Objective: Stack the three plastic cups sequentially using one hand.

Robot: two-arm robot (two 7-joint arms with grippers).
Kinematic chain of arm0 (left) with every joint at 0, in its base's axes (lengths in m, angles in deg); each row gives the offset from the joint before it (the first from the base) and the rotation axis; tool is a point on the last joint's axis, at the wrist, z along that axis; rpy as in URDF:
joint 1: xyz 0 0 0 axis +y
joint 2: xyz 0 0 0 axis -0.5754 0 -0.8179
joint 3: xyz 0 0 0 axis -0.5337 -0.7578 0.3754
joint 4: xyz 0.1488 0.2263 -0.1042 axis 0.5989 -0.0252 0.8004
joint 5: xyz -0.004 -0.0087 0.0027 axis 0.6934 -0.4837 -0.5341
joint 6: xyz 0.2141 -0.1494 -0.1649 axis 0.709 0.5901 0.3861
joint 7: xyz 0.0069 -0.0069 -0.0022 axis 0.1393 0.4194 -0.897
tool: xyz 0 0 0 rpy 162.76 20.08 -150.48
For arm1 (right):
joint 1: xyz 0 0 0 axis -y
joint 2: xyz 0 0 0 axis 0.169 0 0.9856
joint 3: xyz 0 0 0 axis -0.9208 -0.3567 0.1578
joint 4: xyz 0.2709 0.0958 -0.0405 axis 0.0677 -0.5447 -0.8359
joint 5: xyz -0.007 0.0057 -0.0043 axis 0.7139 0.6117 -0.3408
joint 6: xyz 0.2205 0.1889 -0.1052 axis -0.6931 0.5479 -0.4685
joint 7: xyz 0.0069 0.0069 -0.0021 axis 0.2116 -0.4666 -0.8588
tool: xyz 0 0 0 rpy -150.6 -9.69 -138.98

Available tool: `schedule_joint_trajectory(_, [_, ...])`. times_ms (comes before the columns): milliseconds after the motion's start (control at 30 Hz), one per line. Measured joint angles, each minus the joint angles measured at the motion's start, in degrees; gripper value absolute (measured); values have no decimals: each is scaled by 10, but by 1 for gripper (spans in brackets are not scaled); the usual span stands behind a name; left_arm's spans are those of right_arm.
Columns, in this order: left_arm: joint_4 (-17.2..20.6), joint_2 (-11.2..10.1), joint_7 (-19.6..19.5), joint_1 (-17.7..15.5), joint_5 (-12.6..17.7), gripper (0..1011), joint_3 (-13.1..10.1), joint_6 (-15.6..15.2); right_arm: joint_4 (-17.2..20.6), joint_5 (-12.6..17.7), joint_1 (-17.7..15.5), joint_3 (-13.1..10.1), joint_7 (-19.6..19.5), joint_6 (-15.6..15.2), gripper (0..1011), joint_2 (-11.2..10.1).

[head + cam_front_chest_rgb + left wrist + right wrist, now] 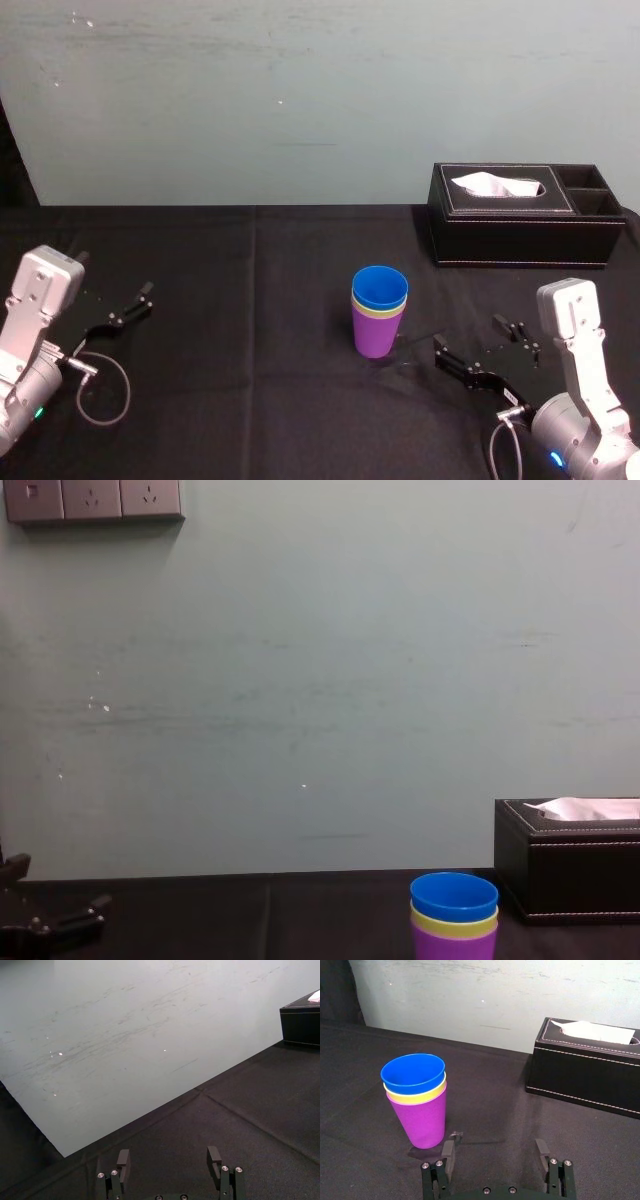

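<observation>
The three cups are nested in one stack at table [250,300] centre: purple cup [422,1122] at the base, yellow-green cup [415,1096] inside it, blue cup [412,1072] on top. The stack stands upright, long axis vertical, mouths up, narrow ends down.

The right gripper [494,1146] sits at 4 o'clock from the stack, near it but apart, fingers spread and holding nothing. The left gripper [168,1152] sits at 9 o'clock, well apart, fingers spread. The black box [520,235], with white tissue showing at its top, stands at 2 o'clock.
</observation>
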Motion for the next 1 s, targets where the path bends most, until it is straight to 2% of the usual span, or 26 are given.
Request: schedule_joint_trajectory(1000, [0, 0, 0, 0, 0, 1000, 0, 0, 1, 0, -1, 0, -1, 1, 1002, -1])
